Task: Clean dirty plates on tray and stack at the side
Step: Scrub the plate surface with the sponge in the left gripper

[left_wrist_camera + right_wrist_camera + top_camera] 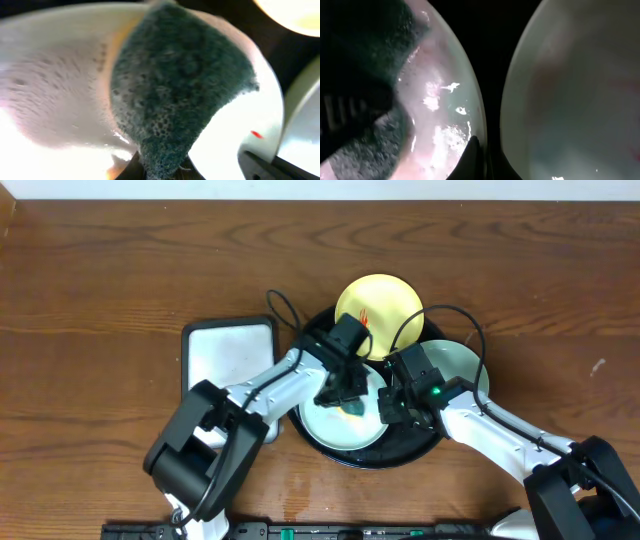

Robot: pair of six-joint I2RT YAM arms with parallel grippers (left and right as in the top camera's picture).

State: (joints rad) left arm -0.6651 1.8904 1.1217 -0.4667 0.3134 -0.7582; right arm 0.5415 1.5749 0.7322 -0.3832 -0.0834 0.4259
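Your L jaws are clamped on a dark green sponge (pixel 180 90), pressed onto the mint plate (pixel 330 430) in the front-left of the tray (pixel 385 462). R jaws are together, tips at that plate's rim, near tray centre. A red smear (pixel 256 134) shows beside the sponge. 2nd mint plate (pixel 462 365) sits tray-right, yellow plate (pixel 385 298) at the tray's far edge, and a white tray (pixel 228 352) lies just left of the tray on the counter (pixel 90 290).
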